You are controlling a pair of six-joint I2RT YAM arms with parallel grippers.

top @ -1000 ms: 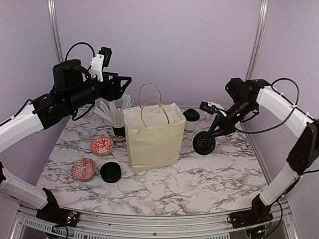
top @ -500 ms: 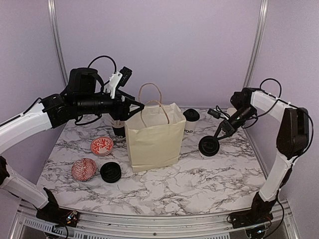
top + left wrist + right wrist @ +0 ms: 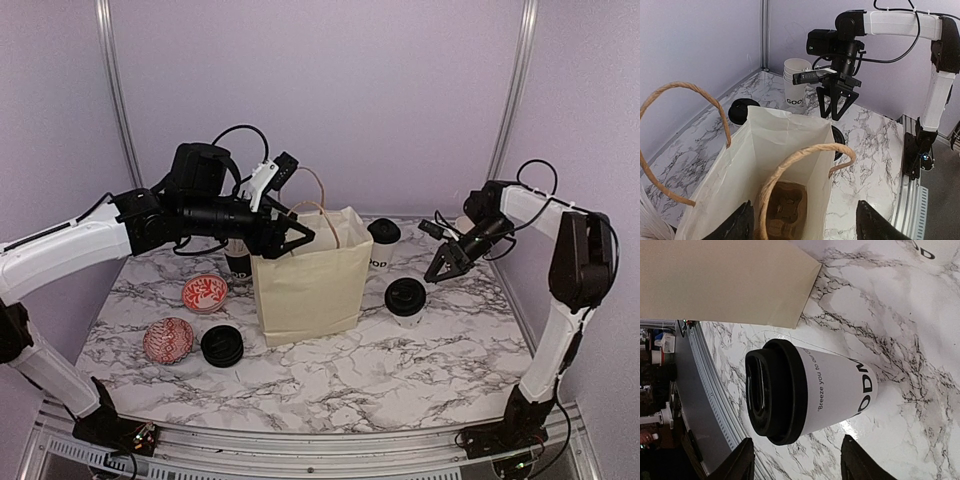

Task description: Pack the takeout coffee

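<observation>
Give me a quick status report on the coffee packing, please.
Right gripper open, empty, beside lidded cup standing on table. Left gripper open over paper bag. Nothing between cup and bag.

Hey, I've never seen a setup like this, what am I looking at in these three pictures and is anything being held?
These are two robot arms bolted to a marble table. The wide picture comes from a fixed camera above; the other two come from cameras on each wrist. The left gripper hovers open over a paper bag, whose inside shows a cardboard tray. The right gripper is open just beyond a lidded coffee cup standing on the table. Nothing is held. Also on the table: two red-patterned bowls, a loose black lid, a black cup of white sticks, another lidded cup and stacked empty cups.
</observation>
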